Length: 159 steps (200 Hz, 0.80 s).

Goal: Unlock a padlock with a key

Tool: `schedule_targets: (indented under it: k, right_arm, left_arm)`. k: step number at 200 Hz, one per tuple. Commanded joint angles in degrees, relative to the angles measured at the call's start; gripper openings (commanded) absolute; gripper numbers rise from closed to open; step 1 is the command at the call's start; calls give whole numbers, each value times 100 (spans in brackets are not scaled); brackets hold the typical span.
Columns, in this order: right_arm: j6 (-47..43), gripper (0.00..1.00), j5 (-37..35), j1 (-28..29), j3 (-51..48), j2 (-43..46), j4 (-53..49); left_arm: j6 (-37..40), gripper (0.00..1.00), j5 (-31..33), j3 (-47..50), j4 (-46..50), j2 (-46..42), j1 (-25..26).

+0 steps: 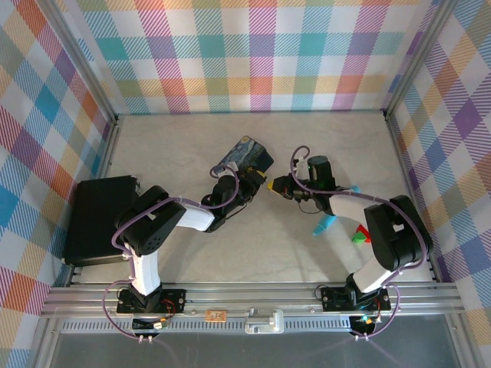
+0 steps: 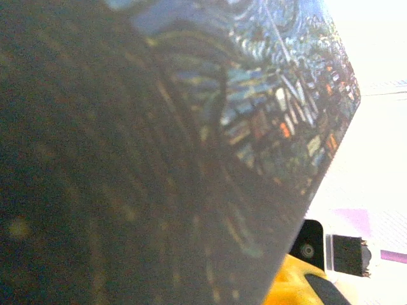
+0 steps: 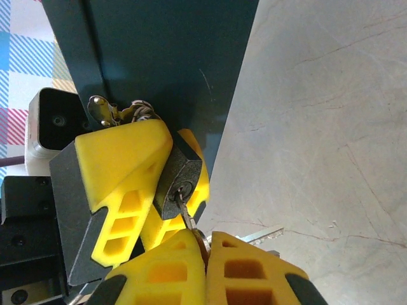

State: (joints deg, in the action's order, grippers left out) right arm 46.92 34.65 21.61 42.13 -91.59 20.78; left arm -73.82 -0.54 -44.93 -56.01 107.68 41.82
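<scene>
Padlock (image 3: 180, 185) pinched in left hand (image 1: 253, 182), against blue tin (image 3: 165, 57) — key (image 3: 186, 217) in its keyhole, right hand (image 3: 205, 248) clamped on it.

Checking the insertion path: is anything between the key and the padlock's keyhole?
Nothing visible. The key, in the right gripper, has its tip at the keyhole of the padlock, which the left gripper clamps.

The blue tin (image 3: 165, 57) crowds the padlock (image 3: 180, 184); table (image 3: 331, 127) beyond stands open

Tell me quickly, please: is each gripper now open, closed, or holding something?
Left gripper: closed on the padlock.
Right gripper: closed on the key, which is in the padlock.
</scene>
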Motion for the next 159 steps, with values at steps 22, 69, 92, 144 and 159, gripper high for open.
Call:
schedule_targets:
  k: [22,69,92,144,159]
  right_arm:
    - [1279,0,698,-359,115,-319,1161]
    - [3198,0,1131,-456,-30,-813,2657]
    - [3570,0,1058,-441,-200,-966,3404]
    - [535,0,547,-306,110,-134,1129]
    - [-467,0,341,-204,193,104,511]
  left_arm:
    - [326,0,-825,-55,142,-277,353]
    - [404,0,-792,5,86,-157,388]
    - [404,0,-748,6,64,-137,396]
    - [432,0,-933,-209,368,-118,384]
    - [326,0,-987,-249,355,-91,364]
